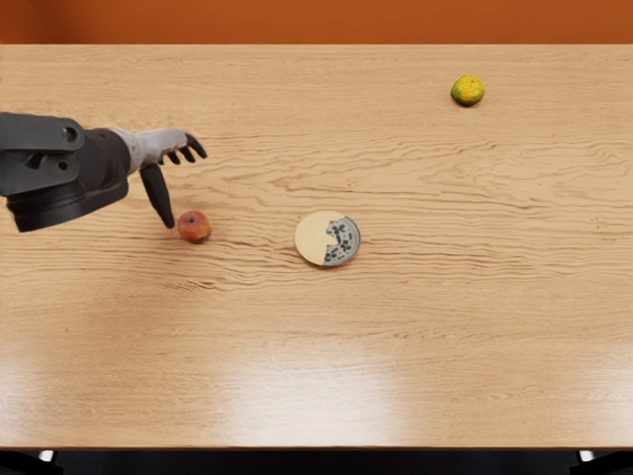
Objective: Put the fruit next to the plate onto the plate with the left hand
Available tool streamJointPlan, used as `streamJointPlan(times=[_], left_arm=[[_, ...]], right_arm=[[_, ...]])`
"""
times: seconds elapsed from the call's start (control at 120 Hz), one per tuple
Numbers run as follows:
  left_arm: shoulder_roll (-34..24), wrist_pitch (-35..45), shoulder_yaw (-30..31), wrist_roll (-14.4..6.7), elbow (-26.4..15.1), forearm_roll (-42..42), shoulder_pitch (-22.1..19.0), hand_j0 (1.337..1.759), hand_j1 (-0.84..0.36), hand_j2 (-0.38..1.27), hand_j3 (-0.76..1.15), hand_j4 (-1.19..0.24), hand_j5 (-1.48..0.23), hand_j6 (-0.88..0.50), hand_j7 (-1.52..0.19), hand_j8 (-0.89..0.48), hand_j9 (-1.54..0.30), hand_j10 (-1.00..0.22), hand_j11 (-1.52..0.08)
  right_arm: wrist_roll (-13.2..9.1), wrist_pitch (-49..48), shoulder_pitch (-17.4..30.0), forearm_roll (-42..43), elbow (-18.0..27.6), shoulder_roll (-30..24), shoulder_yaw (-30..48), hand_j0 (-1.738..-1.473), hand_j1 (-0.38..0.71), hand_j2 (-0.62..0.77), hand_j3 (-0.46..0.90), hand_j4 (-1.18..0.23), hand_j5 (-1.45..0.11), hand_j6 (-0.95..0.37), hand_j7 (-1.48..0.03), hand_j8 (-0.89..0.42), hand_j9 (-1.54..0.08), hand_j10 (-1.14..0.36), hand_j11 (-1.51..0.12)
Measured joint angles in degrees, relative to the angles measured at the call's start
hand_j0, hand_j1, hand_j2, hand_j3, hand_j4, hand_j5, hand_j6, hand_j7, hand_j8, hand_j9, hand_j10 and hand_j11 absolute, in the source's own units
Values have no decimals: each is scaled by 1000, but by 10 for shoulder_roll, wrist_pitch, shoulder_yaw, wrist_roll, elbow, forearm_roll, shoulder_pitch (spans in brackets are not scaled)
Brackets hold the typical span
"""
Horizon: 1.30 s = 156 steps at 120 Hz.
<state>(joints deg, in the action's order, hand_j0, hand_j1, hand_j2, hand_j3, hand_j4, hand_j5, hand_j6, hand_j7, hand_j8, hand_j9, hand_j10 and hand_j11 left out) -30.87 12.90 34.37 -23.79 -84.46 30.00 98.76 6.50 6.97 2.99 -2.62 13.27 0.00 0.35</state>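
Observation:
A small red-orange fruit (195,226) lies on the wooden table left of a small round plate (326,238), cream with a dark patterned part on its right side. My left hand (168,173) comes in from the left edge and hovers just up-left of the fruit. Its fingers are spread and hold nothing; the thumb (158,196) points down toward the fruit and stops just short of it. A gap of bare wood separates fruit and plate.
A yellow-green fruit (467,90) sits far off at the back right of the table. An orange wall runs along the table's far edge. The table's front edge lies near the bottom of the view.

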Motion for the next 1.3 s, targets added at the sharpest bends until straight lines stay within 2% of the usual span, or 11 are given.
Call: streamJointPlan(times=[0.125,0.225,0.458,0.708,0.975,1.2,1.3], left_arm=[[23,-4,39,-1,5,-12,11,1658,54,51,0,-248,-321,-249,-321,-249,-321,-248,-321],[63,-5,67,-2,18,-12,19,1658,54,51,0,-248,-321,-249,-321,-249,-321,-248,-321],[112,-10,106,-1,51,7,22,1658,54,50,0,-248,-321,-248,-321,-248,-321,-248,-321],[148,-19,115,-1,62,10,11,1658,54,50,0,-248,-321,-248,-321,-248,-321,-247,-321],[161,-16,115,0,70,3,-3,1658,52,50,0,-249,-322,-249,-322,-249,-322,-248,-322],[166,-24,116,2,109,-22,-6,1658,50,51,0,-250,-324,-251,-324,-251,-324,-250,-324],[180,-29,115,3,127,-23,-20,1658,50,51,0,-251,-325,-251,-325,-251,-325,-251,-325]], right_arm=[[0,0,0,0,0,0,0,-1658,-307,-7,0,-35,-45,-35,-45,-35,-45,-35,-45],[0,0,0,0,0,0,0,-1658,-307,-7,0,-35,-45,-35,-45,-35,-45,-35,-45],[0,0,0,0,0,0,0,-1658,-307,-7,0,-35,-45,-35,-45,-35,-45,-35,-45],[0,0,0,0,0,0,0,-1658,-307,-7,0,-35,-45,-35,-45,-35,-45,-35,-45],[0,0,0,0,0,0,0,-1658,-307,-7,0,-35,-45,-35,-45,-35,-45,-35,-45],[0,0,0,0,0,0,0,-1658,-307,-7,0,-35,-45,-35,-45,-35,-45,-35,-45],[0,0,0,0,0,0,0,-1658,-307,-7,0,-35,-45,-35,-45,-35,-45,-35,-45]])
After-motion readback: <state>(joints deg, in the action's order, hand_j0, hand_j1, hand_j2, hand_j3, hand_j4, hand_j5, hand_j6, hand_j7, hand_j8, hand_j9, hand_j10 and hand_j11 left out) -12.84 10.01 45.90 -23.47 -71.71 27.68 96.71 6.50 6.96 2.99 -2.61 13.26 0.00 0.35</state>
